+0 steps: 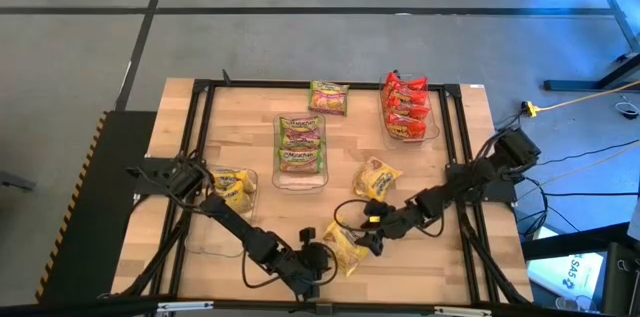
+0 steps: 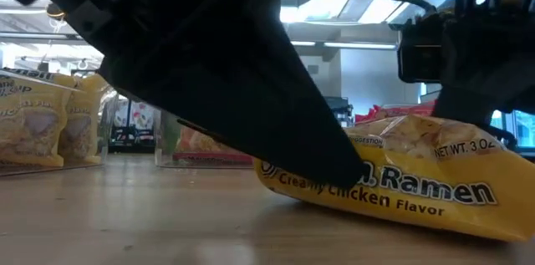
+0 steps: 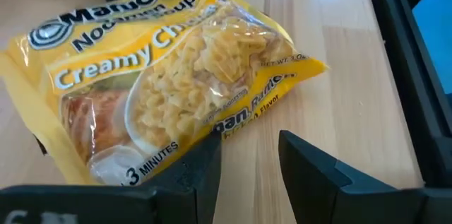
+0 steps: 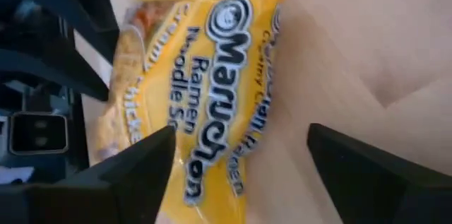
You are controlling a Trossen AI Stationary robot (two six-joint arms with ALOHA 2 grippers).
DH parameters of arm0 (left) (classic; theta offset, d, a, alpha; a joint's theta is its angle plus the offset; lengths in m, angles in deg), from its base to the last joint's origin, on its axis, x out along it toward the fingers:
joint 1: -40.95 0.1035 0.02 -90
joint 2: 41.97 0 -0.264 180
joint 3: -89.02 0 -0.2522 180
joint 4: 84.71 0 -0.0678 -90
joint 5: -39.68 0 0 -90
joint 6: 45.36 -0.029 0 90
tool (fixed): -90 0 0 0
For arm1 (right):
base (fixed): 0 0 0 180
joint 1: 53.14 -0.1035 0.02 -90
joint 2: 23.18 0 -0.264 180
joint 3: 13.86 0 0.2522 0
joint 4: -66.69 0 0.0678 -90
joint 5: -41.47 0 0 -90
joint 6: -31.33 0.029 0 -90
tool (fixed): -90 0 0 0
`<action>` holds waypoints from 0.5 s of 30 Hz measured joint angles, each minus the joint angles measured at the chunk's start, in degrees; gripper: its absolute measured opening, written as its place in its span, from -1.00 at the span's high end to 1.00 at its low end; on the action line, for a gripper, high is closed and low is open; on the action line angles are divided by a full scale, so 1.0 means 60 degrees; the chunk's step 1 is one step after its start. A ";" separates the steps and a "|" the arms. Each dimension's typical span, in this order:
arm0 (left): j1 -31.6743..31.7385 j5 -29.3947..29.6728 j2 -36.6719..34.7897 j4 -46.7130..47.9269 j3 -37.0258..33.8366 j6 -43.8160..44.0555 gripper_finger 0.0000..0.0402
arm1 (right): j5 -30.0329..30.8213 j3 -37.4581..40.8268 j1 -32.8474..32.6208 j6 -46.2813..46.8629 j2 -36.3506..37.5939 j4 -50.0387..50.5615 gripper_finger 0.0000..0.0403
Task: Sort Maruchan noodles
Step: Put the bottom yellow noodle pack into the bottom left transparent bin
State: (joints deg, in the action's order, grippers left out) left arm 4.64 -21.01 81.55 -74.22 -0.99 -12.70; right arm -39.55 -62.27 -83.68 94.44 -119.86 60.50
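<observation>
High view — yellow packet (image 1: pixel 343 248) lies flat on the table (image 1: pixel 420 267), at its near edge, with the left gripper (image 1: pixel 322 257) and right gripper (image 1: pixel 362 240) on either side of it. Other packets sit in clear bins (image 1: pixel 300 179) farther back. Low view — the packet rests on the wood, dark arm over it. Left wrist view — jaws partly apart, nothing between them, one finger (image 3: pixel 205 171) touching the packet's edge. Right wrist view — jaws wide open, one finger (image 4: pixel 141 157) over the packet, no grip.
</observation>
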 joint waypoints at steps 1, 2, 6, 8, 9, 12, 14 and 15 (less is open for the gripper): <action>0.0011 0.0019 0.0000 -0.0011 0.0000 -0.0022 0.33 | -0.0023 0.0000 0.0004 0.0033 -0.0105 -0.0147 -0.65; 0.0040 0.0015 0.0000 0.0011 0.0000 -0.0029 0.33 | -0.0051 0.0000 0.0002 0.0046 -0.0191 -0.0361 -0.70; 0.0113 0.0004 0.0000 0.0036 0.0000 -0.0085 0.33 | -0.0252 -0.0051 -0.0022 0.0041 -0.0497 -0.1054 -0.80; 0.0157 -0.0014 0.0000 0.0045 0.0000 -0.0277 0.33 | -0.0252 -0.0162 -0.0022 0.0215 -0.0605 -0.1061 -0.80; 0.0165 -0.0007 0.0002 0.0072 0.0000 -0.0369 0.33 | -0.0249 -0.0225 -0.0022 0.0306 -0.0683 -0.1058 -0.79; 0.0167 0.0023 0.0004 0.0127 0.0000 -0.0474 0.33 | -0.0244 -0.0530 -0.0022 0.0557 -0.1064 -0.1102 -0.75; 0.0182 0.0011 0.0004 0.0127 0.0000 -0.0477 0.33 | -0.0260 -0.0779 -0.0022 0.0562 -0.1314 -0.1133 -0.72; 0.0185 -0.0056 0.0004 0.0134 0.0000 -0.0475 0.33 | -0.0267 -0.0885 -0.0022 0.0434 -0.1385 -0.1211 -0.71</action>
State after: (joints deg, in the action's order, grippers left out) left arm 5.75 -21.34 81.58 -73.41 -0.99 -15.54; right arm -41.15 -67.58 -83.81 97.04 -128.17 53.23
